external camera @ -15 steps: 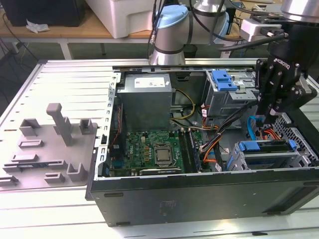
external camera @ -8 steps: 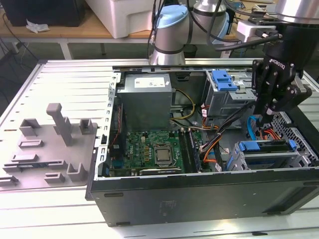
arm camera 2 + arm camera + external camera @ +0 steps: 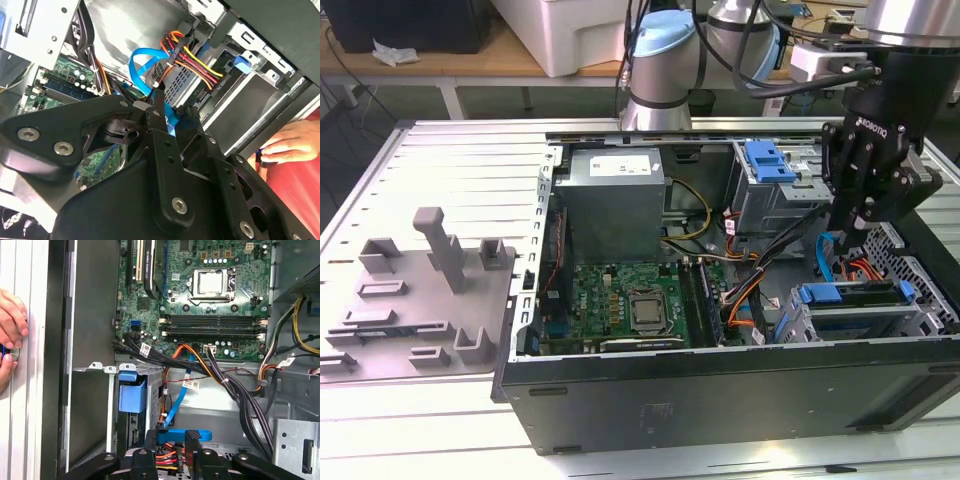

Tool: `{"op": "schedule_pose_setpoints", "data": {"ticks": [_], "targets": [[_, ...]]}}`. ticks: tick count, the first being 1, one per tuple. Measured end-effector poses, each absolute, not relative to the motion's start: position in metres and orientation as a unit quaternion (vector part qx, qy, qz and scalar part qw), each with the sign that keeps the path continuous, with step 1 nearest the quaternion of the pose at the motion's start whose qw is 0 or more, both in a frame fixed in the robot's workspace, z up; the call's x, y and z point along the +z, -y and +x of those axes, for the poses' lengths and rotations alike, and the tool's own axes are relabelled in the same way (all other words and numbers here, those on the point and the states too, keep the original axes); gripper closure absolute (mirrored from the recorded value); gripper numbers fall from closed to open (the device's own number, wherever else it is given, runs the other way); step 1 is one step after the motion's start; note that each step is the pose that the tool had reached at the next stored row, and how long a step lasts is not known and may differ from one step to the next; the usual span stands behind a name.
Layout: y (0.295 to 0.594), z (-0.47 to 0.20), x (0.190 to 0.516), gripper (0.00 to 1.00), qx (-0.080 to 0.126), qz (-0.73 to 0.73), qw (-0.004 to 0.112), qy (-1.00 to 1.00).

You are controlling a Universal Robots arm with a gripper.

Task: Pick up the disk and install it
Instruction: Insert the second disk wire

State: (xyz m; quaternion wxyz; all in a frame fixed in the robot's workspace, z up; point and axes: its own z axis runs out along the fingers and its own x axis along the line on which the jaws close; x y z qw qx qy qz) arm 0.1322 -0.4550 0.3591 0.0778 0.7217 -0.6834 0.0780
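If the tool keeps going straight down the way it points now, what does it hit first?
Probably the bundle of red, yellow and orange wires with the flat blue cable, just past the tool above the grey metal drive cage; depth is unclear.

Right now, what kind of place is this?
Probably a robotics lab or test bench: an open computer case lies on a slatted metal table, a grey fixture plate beside it, benches behind.
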Motion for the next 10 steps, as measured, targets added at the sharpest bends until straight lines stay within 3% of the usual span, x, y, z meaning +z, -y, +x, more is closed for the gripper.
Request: {"op": "schedule_pose_setpoints", "data": {"ticks": [10], "targets": [[0.4547,0.1293,0.3572,0.64,0.081,0.706,0.079,0.699]]}}
